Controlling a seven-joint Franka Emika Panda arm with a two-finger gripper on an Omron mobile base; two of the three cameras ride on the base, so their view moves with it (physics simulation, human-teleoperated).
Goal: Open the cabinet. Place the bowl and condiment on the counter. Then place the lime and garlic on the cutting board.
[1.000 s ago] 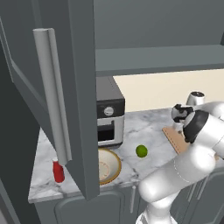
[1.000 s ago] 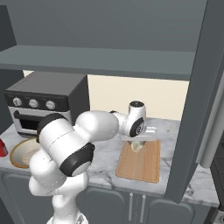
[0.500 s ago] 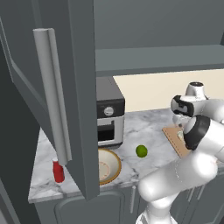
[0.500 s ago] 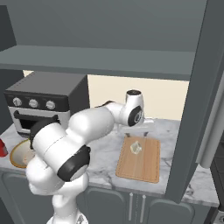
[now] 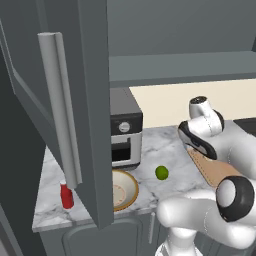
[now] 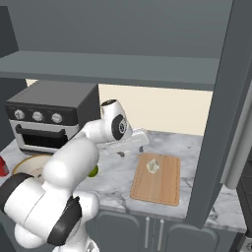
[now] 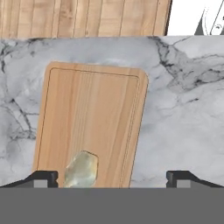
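The gripper (image 7: 111, 177), jaws wide apart and empty raised by the left edge of the cutting board (image 7: 87, 127) where the garlic (image 7: 81, 169) lies, should move across, then descend squarely over the lime (image 5: 161, 173) on the counter (image 5: 150, 192).

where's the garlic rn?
The garlic lies on the cutting board, near its back edge in the right base view; the open gripper hangs off to its left.

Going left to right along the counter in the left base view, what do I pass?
Small red condiment bottle → shallow beige bowl → small round green lime → light brown wooden cutting board.
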